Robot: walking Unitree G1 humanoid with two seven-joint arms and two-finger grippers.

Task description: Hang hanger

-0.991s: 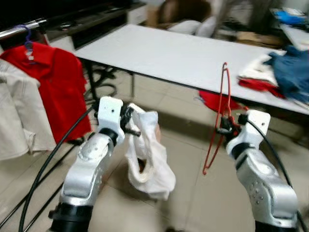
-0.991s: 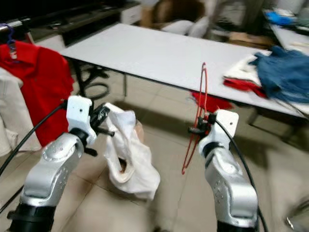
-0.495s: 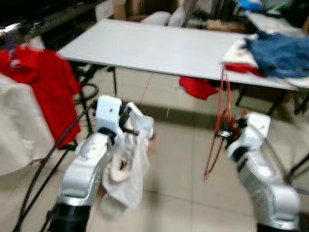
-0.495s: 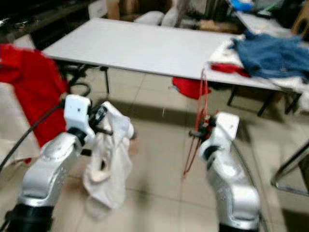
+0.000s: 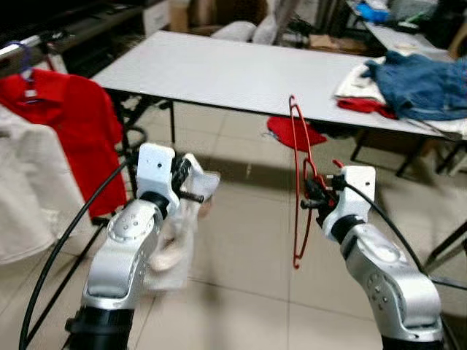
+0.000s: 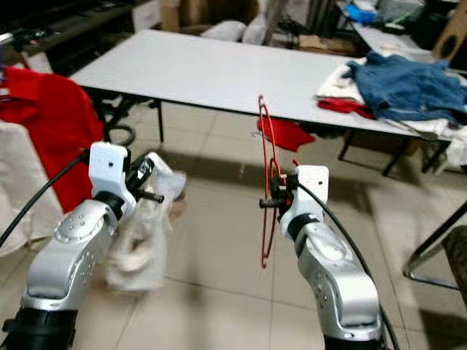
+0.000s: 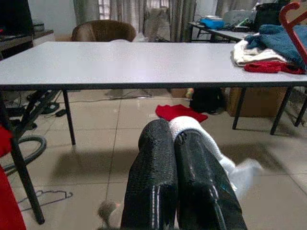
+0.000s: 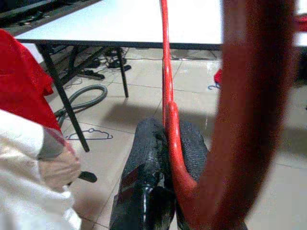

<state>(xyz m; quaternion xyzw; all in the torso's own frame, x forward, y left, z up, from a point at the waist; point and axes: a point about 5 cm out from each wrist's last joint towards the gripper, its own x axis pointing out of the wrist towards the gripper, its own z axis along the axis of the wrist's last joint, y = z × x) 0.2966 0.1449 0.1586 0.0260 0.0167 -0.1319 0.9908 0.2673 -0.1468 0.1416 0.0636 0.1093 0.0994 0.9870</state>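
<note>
A red hanger (image 5: 299,182) stands upright in the air, with my right gripper (image 5: 312,197) shut on its middle; the right wrist view shows its black fingers (image 8: 148,158) pinching the red bar (image 8: 169,120). My left gripper (image 5: 191,186) is shut on a white garment (image 5: 175,233) that hangs down from it over the tiled floor; in the left wrist view white cloth (image 7: 201,139) pokes out between the closed fingers (image 7: 158,182). A clothes rail (image 5: 22,47) at the far left carries a red shirt (image 5: 80,124) on a hanger and a beige garment (image 5: 29,189).
A long white table (image 5: 241,73) stands ahead, with a blue denim garment (image 5: 423,80) and white and red clothes (image 5: 365,91) on its right end. A red cloth (image 5: 295,135) lies on the floor under it. A black cable (image 5: 66,255) trails by my left arm. A chair's legs (image 6: 430,248) stand at right.
The camera has swung, shifting the whole scene. The red hanger now sits further left before me and more upright. The white garment still hangs from my left gripper, swinging and blurred.
</note>
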